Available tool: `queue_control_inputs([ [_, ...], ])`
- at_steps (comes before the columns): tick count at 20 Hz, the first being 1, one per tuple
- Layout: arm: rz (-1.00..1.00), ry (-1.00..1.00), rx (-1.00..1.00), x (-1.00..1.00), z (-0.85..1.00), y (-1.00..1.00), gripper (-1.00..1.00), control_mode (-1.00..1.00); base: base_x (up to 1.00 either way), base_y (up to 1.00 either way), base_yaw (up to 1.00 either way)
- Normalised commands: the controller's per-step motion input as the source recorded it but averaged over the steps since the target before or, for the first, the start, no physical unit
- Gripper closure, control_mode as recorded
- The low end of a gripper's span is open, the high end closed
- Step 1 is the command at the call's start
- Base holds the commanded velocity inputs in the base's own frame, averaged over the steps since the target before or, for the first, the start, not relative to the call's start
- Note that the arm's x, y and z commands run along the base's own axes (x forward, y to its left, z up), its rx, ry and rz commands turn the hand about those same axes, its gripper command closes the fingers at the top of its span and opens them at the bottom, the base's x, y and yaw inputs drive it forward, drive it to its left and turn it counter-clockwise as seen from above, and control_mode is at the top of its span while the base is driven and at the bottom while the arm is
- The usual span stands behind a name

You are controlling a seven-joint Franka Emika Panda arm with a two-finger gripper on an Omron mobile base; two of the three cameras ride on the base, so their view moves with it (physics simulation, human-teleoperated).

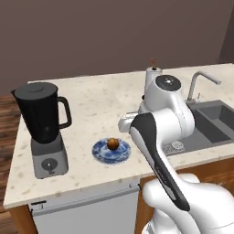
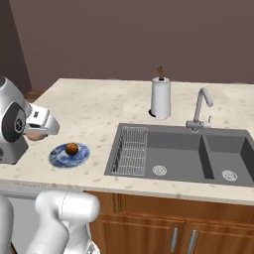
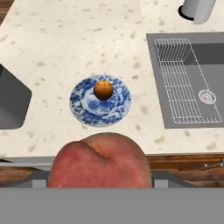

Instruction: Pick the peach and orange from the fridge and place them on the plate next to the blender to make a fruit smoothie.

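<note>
The orange [image 1: 113,144] already sits on the plate [image 1: 101,153], a little off its middle, and the plate rests on the counter [image 1: 91,105] near the front edge, just beside the blender [image 1: 42,128], which stands at the counter's left end. So 1 of the 2 fruits is delivered.

The peach [image 3: 99,161] fills the bottom of the hand view, close under the camera and between where the finger tips would rise; the gripper [image 2: 33,133] appears to be pinching the peach, though the fingers themselves are partly hidden behind the fruit. In the right base view a sliver of pinkish fruit shows under the white hand, above the counter's front left part and short of the plate. From the hand view the plate lies ahead of the peach, not yet beneath it.

What is left, by my judgement: carry the peach over the plate, lower it onto the free blue-and-white area beside the orange without knocking that fruit off, and release. The sink [image 2: 178,149] and the paper-towel roll [image 2: 160,96] lie well apart to the right and play no part
</note>
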Motion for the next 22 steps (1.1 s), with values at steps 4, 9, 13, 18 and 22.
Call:
queue_control_inputs([
  [4, 0.01, 0.13, 0.0, 0.24, -0.09, 0.08, 1.0, -1.0, 0.19, 0.14, 0.02],
  [9, 0.04, 0.28, -0.02, 0.43, -0.54, 0.17, 1.0, -1.0, 0.0, 0.0, 0.0],
  [13, 0.01, 0.17, -0.06, 0.72, -0.67, 0.38, 1.0, -1.0, 0.0, 0.0, 0.0],
  [18, 0.0, 0.02, -0.11, 0.65, -0.73, 0.44, 1.0, -1.0, 0.0, 0.0, 0.0],
  [22, 0.0, 0.04, -0.02, 0.56, -0.6, 0.33, 1.0, -1.0, 0.0, 0.0, 0.0],
])
